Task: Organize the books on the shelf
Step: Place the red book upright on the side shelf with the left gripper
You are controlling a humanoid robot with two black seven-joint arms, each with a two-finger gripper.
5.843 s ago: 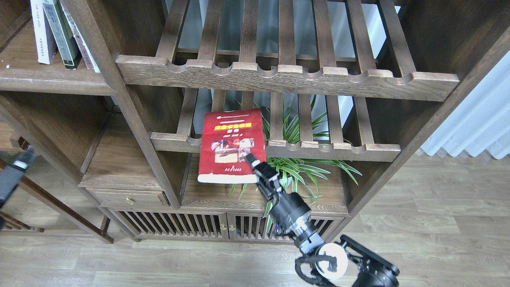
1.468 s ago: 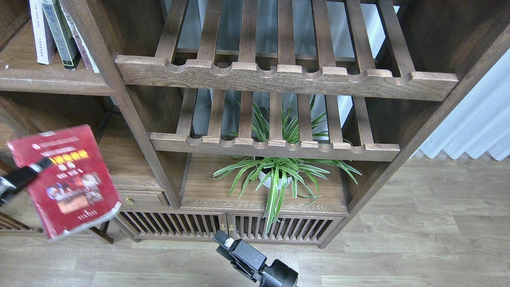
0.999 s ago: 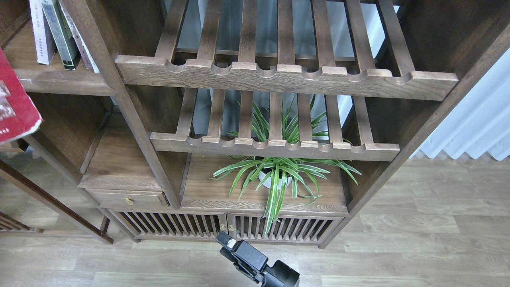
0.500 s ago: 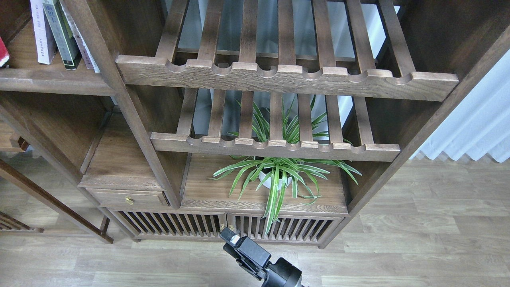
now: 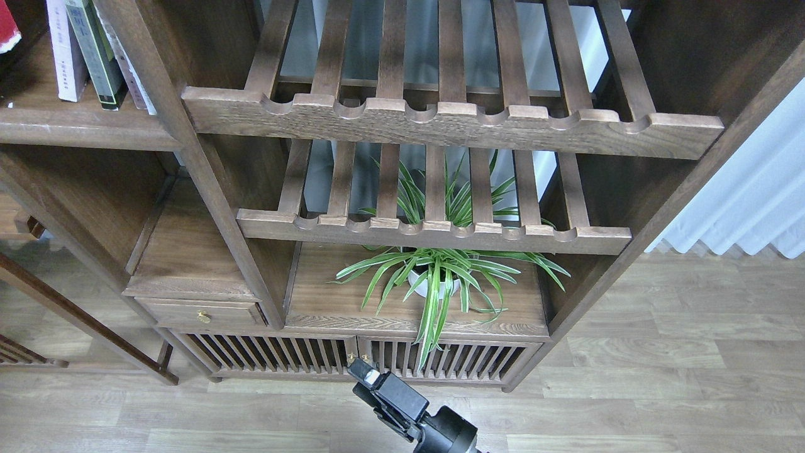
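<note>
Only a corner of the red book shows at the top left edge, above the left end of the solid dark-brown plank shelf. What holds it is out of view. On that shelf a white book, a black book with a green panel and a cream-white book with a purple edge stand upright side by side. My left gripper is not in view. My right gripper is low at the bottom centre, in front of the cabinet's slatted doors, with nothing in it; its fingers cannot be told apart.
Two slatted racks with notched front rails fill the cabinet's middle. A potted spider plant stands on the low shelf beneath them. A small drawer with a brass knob is at the lower left. A white curtain hangs at the right.
The red book went from the right gripper at the racks to the left side, then rose up and left until only its corner shows. The right arm withdrew to the bottom centre.
</note>
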